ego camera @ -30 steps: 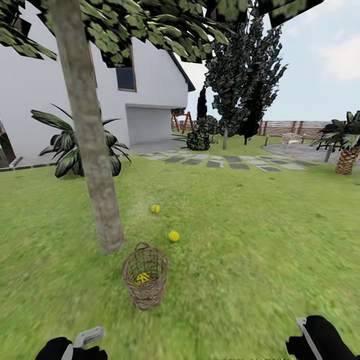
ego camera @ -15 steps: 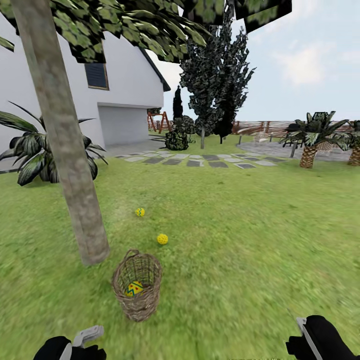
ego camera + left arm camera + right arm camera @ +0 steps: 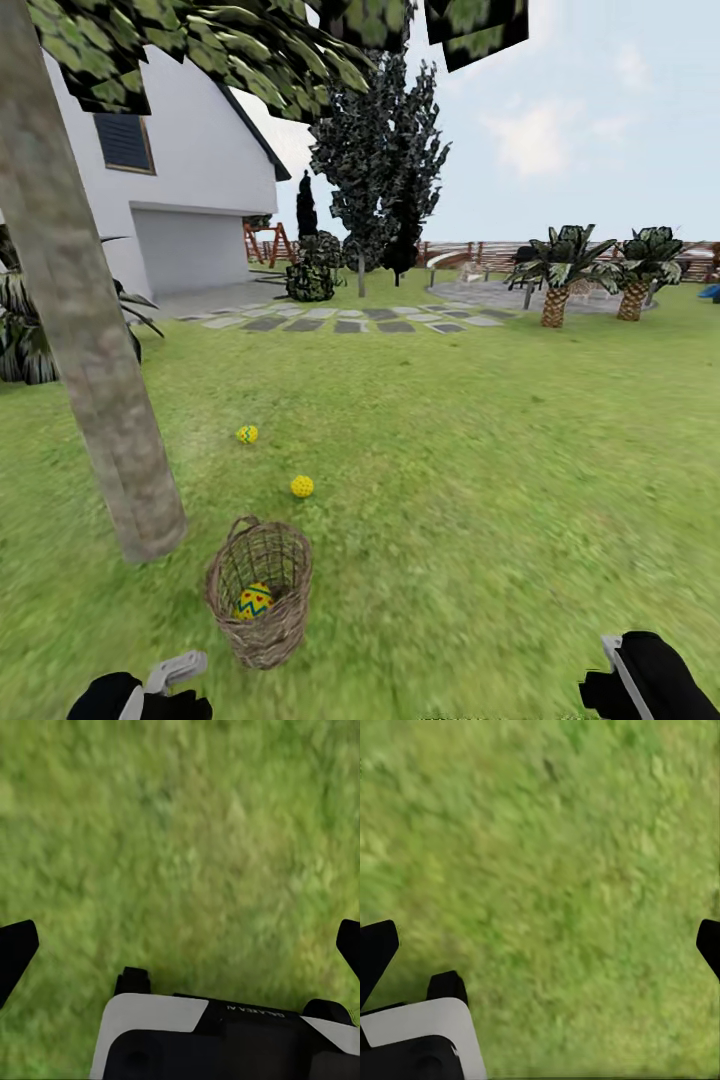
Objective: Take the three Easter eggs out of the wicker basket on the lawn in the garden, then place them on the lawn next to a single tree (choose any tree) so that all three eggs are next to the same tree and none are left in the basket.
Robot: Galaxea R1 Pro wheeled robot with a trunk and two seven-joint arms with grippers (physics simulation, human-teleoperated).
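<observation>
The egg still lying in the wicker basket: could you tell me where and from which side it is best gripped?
Judging from the head view, grip the egg across its middle, coming down from above through the open rim of the wicker basket; the woven walls enclose its sides. The left gripper, open over grass, looks nearer.

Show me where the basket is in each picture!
Head view: the basket is low on the left, standing on the lawn beside the tree, with one egg inside.
Left wrist view: looks down at lawn.
Right wrist view: looks down at lawn.
Shared landmark: the lawn.
</observation>
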